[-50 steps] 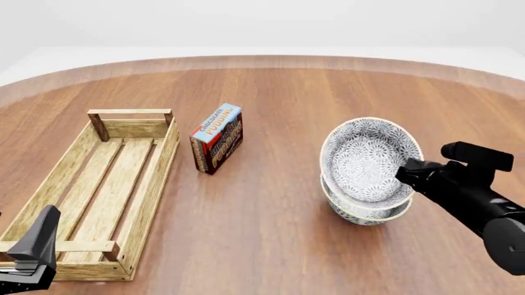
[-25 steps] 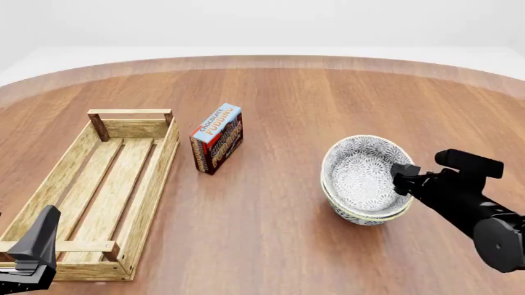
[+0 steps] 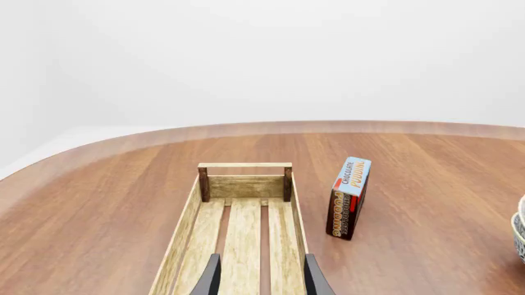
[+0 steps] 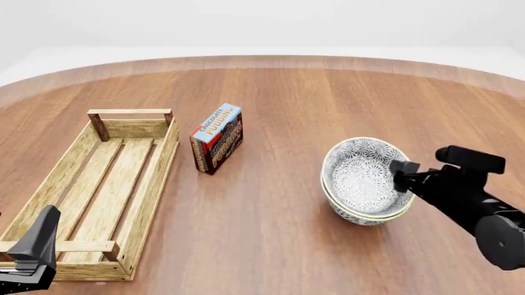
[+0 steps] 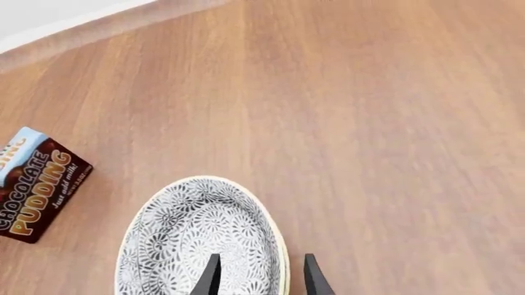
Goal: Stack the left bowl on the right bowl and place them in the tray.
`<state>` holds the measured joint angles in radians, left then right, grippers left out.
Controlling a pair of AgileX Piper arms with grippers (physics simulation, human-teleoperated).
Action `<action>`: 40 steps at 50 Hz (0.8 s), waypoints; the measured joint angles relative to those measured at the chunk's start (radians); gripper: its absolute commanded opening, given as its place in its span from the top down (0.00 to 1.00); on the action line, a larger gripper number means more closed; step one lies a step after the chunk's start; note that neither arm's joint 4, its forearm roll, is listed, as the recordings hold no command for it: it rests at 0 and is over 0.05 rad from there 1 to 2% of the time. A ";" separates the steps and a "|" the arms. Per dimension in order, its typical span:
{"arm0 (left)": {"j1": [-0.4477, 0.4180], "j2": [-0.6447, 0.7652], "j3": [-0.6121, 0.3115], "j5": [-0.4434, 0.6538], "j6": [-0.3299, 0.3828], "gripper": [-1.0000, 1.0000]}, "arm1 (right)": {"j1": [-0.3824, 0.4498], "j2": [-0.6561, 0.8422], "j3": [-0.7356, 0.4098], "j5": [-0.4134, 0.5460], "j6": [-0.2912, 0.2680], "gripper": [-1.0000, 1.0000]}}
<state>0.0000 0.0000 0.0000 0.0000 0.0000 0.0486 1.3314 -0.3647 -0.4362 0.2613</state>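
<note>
The right gripper (image 4: 399,175), fingers spread astride the near rim, straddles the grey-floral white bowl (image 4: 361,175) nested in its twin (image 4: 365,215), ready to carry both leftward to the pale slatted wooden tray (image 4: 156,169).

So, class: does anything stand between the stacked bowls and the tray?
Yes. The pudding box stands upright on the table between the stacked bowls and the tray, nearer the tray's far end.
</note>
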 measured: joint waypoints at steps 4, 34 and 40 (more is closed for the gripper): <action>0.000 0.000 0.000 0.000 0.000 0.00 | -0.008 -0.020 -0.011 0.033 -0.024 0.00; 0.000 0.000 0.000 0.000 0.000 0.00 | -0.012 -0.010 -0.033 0.121 -0.223 0.00; 0.000 0.000 0.000 0.000 0.000 0.00 | -0.001 0.011 -0.022 0.098 -0.226 0.00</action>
<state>0.0000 0.0000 0.0000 0.0000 0.0000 0.0478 1.3428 -0.3869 -0.3380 0.0356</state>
